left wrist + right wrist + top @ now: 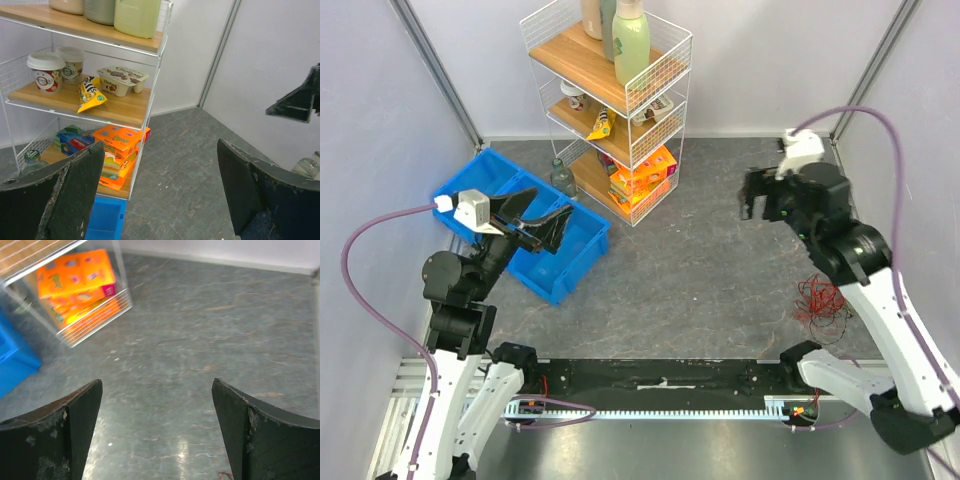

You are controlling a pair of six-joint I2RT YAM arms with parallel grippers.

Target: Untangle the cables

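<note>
The cables (pixel 820 300) are a small tangle of thin red and black wires on the grey floor at the right, beside my right arm's forearm. A sliver of red wire shows at the bottom edge of the right wrist view (pixel 223 475). My right gripper (pixel 760 205) is open and empty, raised well above the floor, behind and to the left of the tangle; in its wrist view (pixel 157 430) only bare floor lies between the jaws. My left gripper (pixel 545 222) is open and empty, held high over the blue bins at the left, far from the cables (pixel 160 190).
A white wire shelf rack (pixel 610 95) with bottles, cups and snack boxes stands at the back centre (pixel 125 107). Blue bins (pixel 535 240) sit on the floor at the left. A black rail (pixel 660 375) runs along the near edge between the arm bases.
</note>
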